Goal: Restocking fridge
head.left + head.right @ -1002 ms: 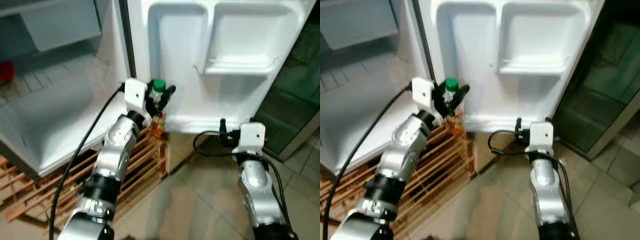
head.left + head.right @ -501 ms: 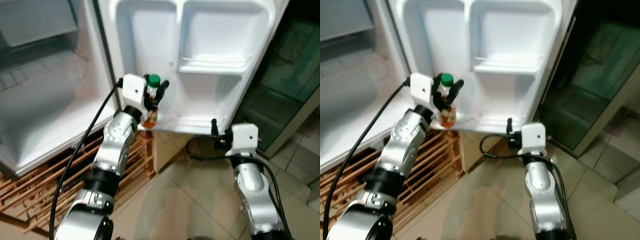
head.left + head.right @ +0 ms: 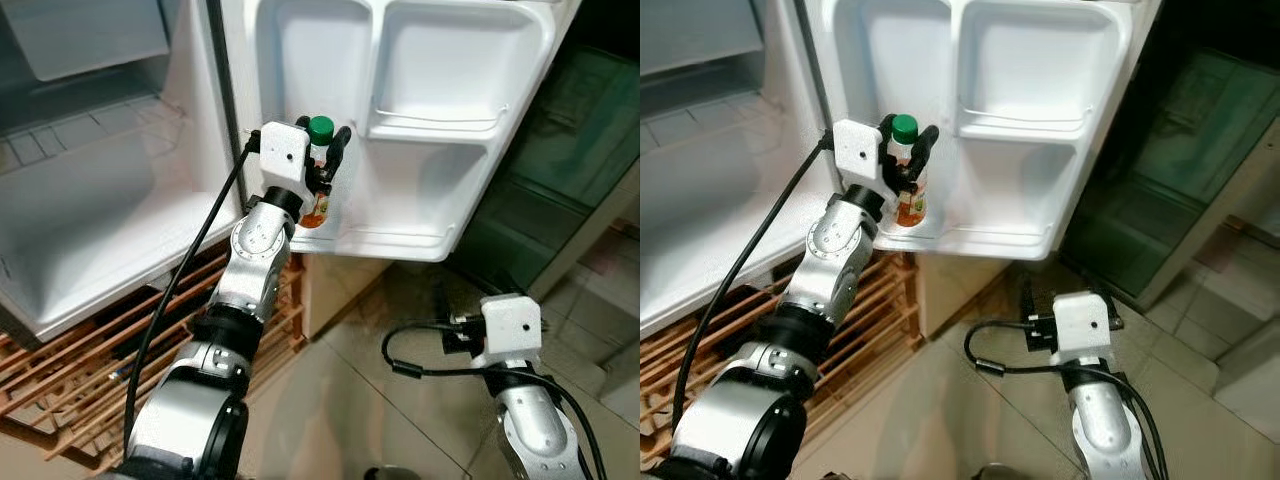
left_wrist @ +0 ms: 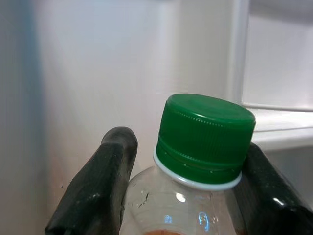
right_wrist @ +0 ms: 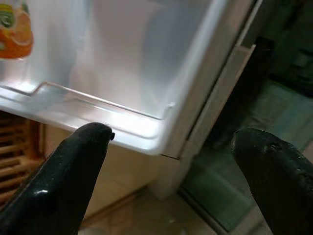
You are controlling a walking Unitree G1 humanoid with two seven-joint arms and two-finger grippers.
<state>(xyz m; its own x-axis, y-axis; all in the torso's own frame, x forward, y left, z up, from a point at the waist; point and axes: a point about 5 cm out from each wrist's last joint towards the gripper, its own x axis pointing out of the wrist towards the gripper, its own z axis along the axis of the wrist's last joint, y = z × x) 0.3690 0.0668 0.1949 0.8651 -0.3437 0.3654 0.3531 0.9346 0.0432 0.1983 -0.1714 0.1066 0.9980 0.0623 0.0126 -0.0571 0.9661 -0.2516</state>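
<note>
Pinching the green-capped clear plastic juice bottle (image 3: pixel 318 170) in our left gripper (image 3: pixel 322 160), we judge it unshelved above the white fridge door's bottom shelf (image 3: pixel 400 238); right gripper (image 5: pixel 171 171) idles spread.

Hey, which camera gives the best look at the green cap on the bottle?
The left wrist view: the green cap looms large and sharp between the left gripper fingers, ridges visible. Both eye views show it small, atop the bottle at the fridge door. The right wrist view catches the bottle's orange label.

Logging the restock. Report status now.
Left gripper shut on bottle at lower door shelf. Right gripper open, low, idle. Nothing blocking.
</note>
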